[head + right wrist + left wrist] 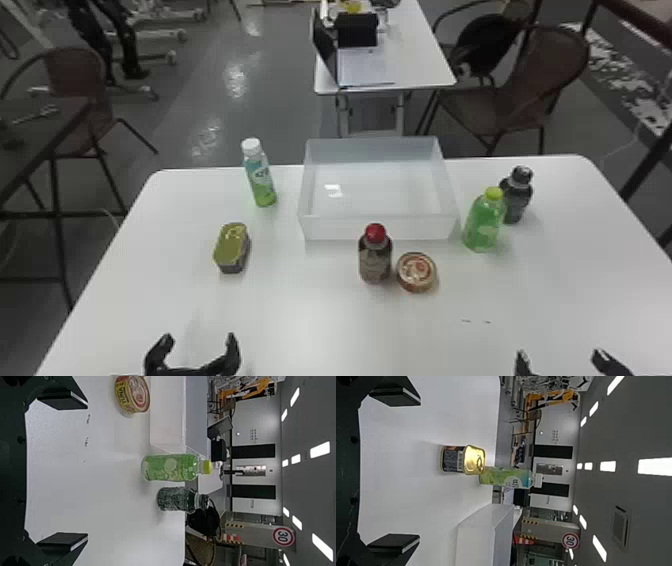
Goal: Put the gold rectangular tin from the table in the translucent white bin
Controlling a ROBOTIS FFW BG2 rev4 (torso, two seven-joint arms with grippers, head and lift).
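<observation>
The head view's bottom edge crops the left gripper (199,338) and right gripper (560,354), as a green bottle (484,225) partly blocks a dark bottle (517,197) and tiny dark marks (487,322) defy reading.

From the left gripper (199,339), a straight way leads far over bare tabletop (300,310) to the tin (232,245), with room for fingers on its left and right sides. Beyond it, a tall white-capped bottle (261,182) stands in the way on the far side. Between tin and bin (380,229) lies an open lane; the bin's walls bar a low approach, but its top is open from above. The red-capped bottle (375,257) and, just beside it, the can (416,272) block the near middle; the green bottle (484,222) and dark bottle (516,195) crowd the right.
</observation>
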